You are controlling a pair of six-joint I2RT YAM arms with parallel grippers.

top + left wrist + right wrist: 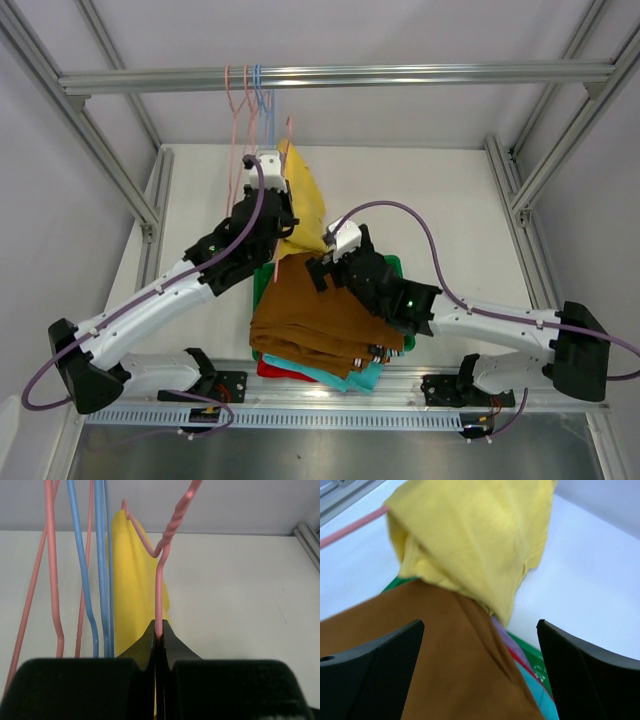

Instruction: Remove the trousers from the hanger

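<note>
My left pincer (159, 639) pinches the wire of the pink hanger (159, 595), the yellow trousers (303, 195) draped on it. My right pincer (479, 630) hangs spread wide just before them, above the brown pair (310, 315) topping the pile on the green tray (393, 264).

Your left arm (160, 290) reaches forward and up, and your left tool (159, 632) is pinched fully closed. Your right arm (500, 325) bends inward toward the middle, with your right tool (480, 625) spread wide.
</note>
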